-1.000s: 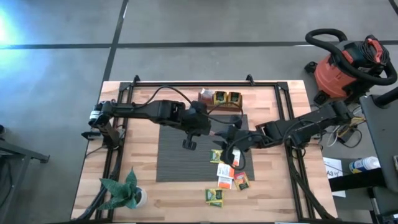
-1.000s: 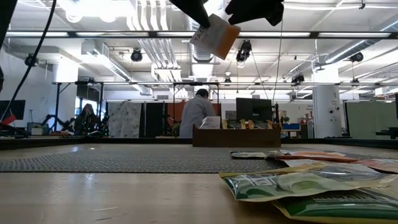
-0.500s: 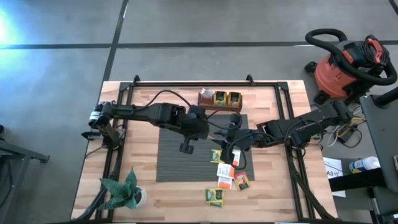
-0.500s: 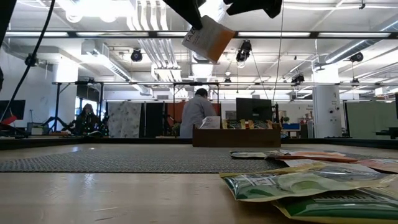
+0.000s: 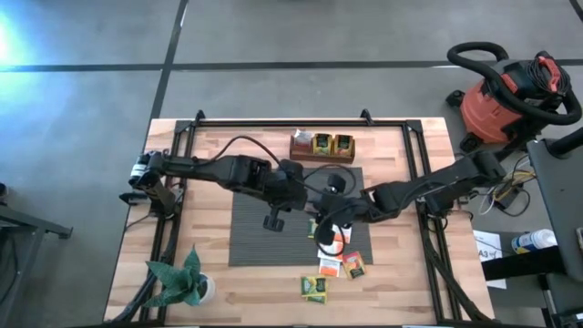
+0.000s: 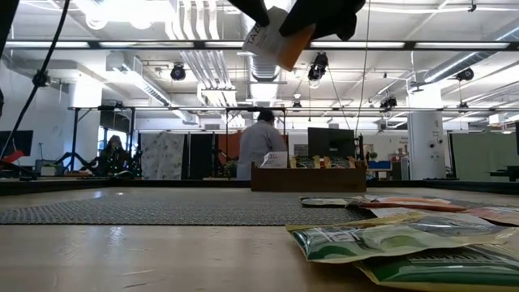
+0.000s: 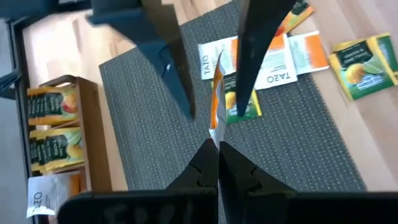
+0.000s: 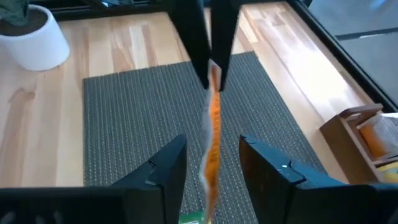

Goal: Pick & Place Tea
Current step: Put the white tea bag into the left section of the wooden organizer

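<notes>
Now I see my left gripper [image 7: 217, 134] pinching an orange-and-white tea packet [image 6: 276, 39] edge-on at frame centre above the grey mat [image 5: 250, 232]; my right gripper [image 8: 210, 158] stands spread, fingers flanking the packet.

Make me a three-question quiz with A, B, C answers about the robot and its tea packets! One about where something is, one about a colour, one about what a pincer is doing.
1. Where is the held tea packet?
A. flat on the wood
B. in the air above the grey mat
C. inside the wooden box

2. What colours show on it?
A. white and orange
B. blue
C. black and pink

3. How is the right pincer?
A. open, one finger either side of the packet
C. out of sight
B. shut on the plant pot

Answers: 1 B, the right wrist view shows it hanging over the mat from the left pincer. 2 A, the low view shows white and orange. 3 A, its fingers stand apart beside the packet.
</notes>
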